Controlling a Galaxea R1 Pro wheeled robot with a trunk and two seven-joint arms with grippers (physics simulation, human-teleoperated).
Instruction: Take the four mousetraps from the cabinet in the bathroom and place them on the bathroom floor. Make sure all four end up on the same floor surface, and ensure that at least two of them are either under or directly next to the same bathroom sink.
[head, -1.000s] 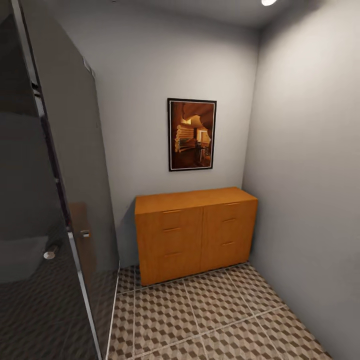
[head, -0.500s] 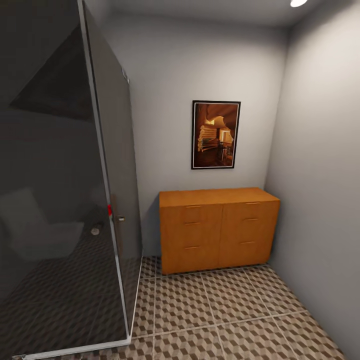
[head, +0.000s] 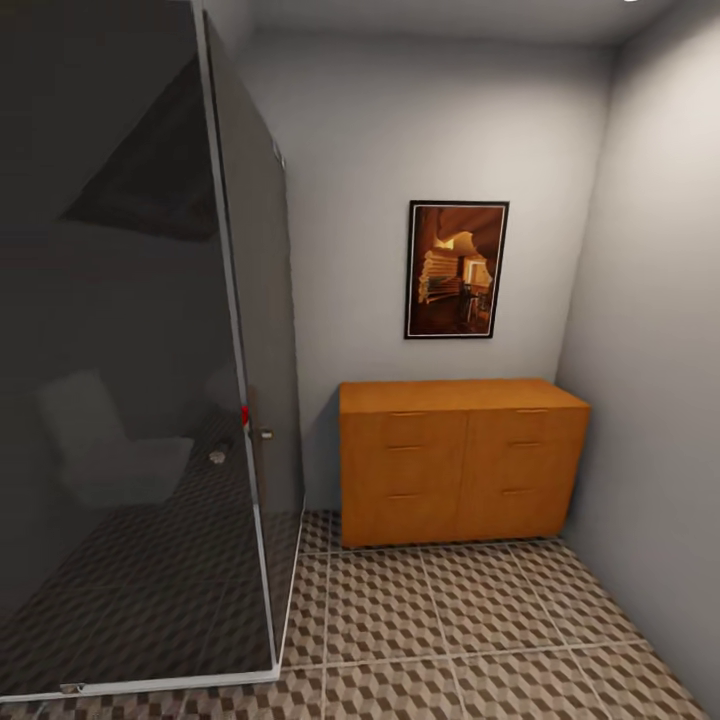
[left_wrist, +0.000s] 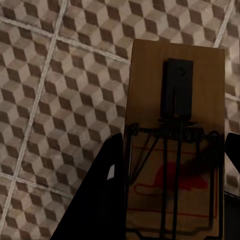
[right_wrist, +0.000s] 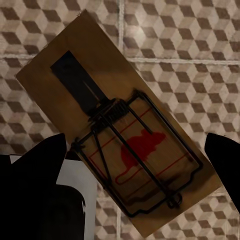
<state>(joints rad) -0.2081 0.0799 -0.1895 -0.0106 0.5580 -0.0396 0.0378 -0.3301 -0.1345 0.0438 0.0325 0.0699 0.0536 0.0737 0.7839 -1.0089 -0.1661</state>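
- The bathroom floor (head: 470, 610) of cube-patterned tiles runs to grey walls; the orange-brown cabinet (head: 462, 460), drawers closed, stands against the back wall under a framed picture (head: 457, 270), beside a dark glass enclosure (head: 130, 380).
- The left gripper (left_wrist: 172, 172) is clamped on a mousetrap (left_wrist: 175, 100), held above the tiles.
- The right gripper (right_wrist: 132, 157) holds a second mousetrap (right_wrist: 120, 125) tilted diagonally between its dark fingers (right_wrist: 37, 160); whether they press it cannot be told.

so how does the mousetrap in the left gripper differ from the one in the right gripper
The left mousetrap lies square between its gripper's fingers; the right mousetrap sits diagonally. The left one's red mouse print is dim and shadowed; the right one's is bright and clear. Both are wooden boards with black wire springs, held over the bathroom floor.
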